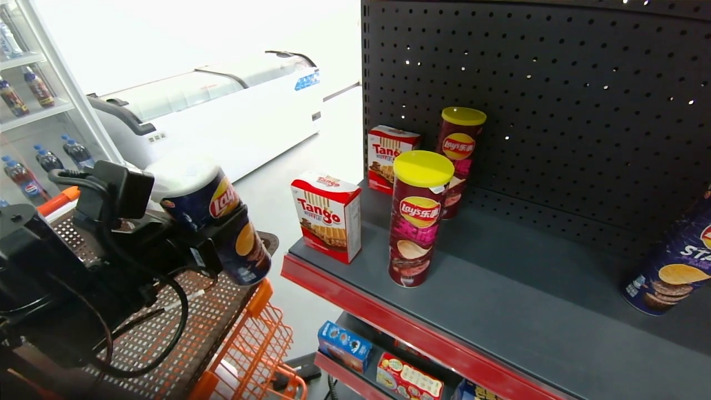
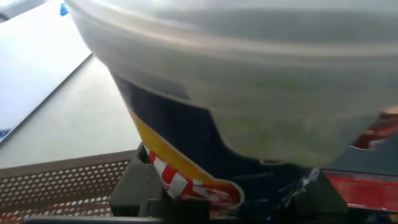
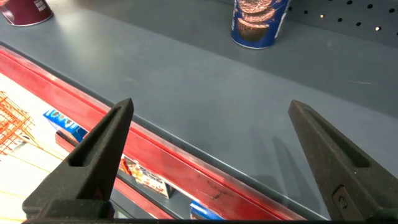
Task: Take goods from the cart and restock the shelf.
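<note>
Left gripper [image 1: 221,240] sits nearest the head camera, clenched across the mid-body of the blue chips can [image 1: 211,214] with fingers on opposite sides of the tube. The can is airborne and tilted: pale lid [image 1: 180,172] up and to the left, base down and to the right. It hangs above the cart [image 1: 261,339] and its perforated top panel [image 1: 166,333], just off the left end of the shelf [image 1: 500,300], touching neither.

Look: dark blue glossy wrap, red-and-yellow logo, chip graphic, translucent whitish snap lid.

Handling (judgement):
- Likely a light cardboard tube, stiff along its length, but the wall dents under too much squeeze.
- Glossy wrap looks slippery, so moderate force only.
- Contents are brittle, so no drops.
- Tall and narrow, so it tips easily; needs to be upright before letting go.
- Best hold is the mid-body, as now. The lid would probably pop off if gripped.

Shelf, left to right:
- wafer box [image 1: 328,222] near the red front strip [image 1: 389,316]
- second wafer box [image 1: 391,155] back by the pegboard [image 1: 555,111]
- maroon chips can [image 1: 419,222] with a yellow lid
- second maroon can [image 1: 460,155] behind it
- bare grey deck
- second blue can [image 1: 675,261] at far right

The bare deck between the maroon and blue cans looks like the obvious slot.

Right gripper [image 3: 211,162] is spread wide with nothing between its fingers, over the front of the deck near the red strip.
</note>
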You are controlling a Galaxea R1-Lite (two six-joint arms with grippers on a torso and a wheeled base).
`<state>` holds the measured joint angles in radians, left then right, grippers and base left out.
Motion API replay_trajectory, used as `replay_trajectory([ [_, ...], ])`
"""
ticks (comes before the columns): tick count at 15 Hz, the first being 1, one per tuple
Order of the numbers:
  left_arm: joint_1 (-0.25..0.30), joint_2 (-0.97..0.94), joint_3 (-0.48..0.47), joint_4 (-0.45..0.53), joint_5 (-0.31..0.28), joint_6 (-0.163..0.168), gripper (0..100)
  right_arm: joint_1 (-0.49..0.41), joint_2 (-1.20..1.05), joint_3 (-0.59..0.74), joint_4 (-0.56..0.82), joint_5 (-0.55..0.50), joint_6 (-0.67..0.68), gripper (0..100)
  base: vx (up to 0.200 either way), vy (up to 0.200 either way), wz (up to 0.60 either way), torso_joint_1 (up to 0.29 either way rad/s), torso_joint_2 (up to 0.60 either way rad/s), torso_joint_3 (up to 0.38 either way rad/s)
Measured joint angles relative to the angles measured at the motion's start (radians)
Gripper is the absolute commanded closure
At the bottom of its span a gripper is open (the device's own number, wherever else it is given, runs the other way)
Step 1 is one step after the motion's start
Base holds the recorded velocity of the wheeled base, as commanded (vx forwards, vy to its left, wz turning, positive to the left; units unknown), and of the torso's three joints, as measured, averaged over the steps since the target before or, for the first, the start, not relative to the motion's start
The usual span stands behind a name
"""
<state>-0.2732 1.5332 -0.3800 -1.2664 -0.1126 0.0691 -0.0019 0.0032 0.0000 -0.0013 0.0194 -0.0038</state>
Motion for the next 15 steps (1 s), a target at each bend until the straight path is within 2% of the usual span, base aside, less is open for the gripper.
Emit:
replay_trajectory([
  [4,-0.170,-0.118,0.041,0.055,-0.003,-0.001,100,0.000,0.000,0.000,0.000,0.000,0.000,0,0.000,0.000,0.00,0.000,0.00,0.000],
  [7,-0.240,-0.169,0.051,0.107,-0.001,0.002,100,0.001,0.000,0.000,0.000,0.000,0.000,0,0.000,0.000,0.00,0.000,0.00,0.000],
  [10,-0.315,-0.236,0.032,0.356,-0.003,0.003,100,0.000,0.000,0.000,0.000,0.000,0.000,0,0.000,0.000,0.00,0.000,0.00,0.000],
  [11,-0.340,-0.254,0.010,0.399,-0.004,0.003,100,0.000,0.000,0.000,0.000,0.000,0.000,0,0.000,0.000,0.00,0.000,0.00,0.000],
  [15,-0.425,-0.259,-0.052,0.423,-0.030,0.002,100,0.001,0.000,0.000,0.000,0.000,0.000,0,0.000,0.000,0.00,0.000,0.00,0.000],
])
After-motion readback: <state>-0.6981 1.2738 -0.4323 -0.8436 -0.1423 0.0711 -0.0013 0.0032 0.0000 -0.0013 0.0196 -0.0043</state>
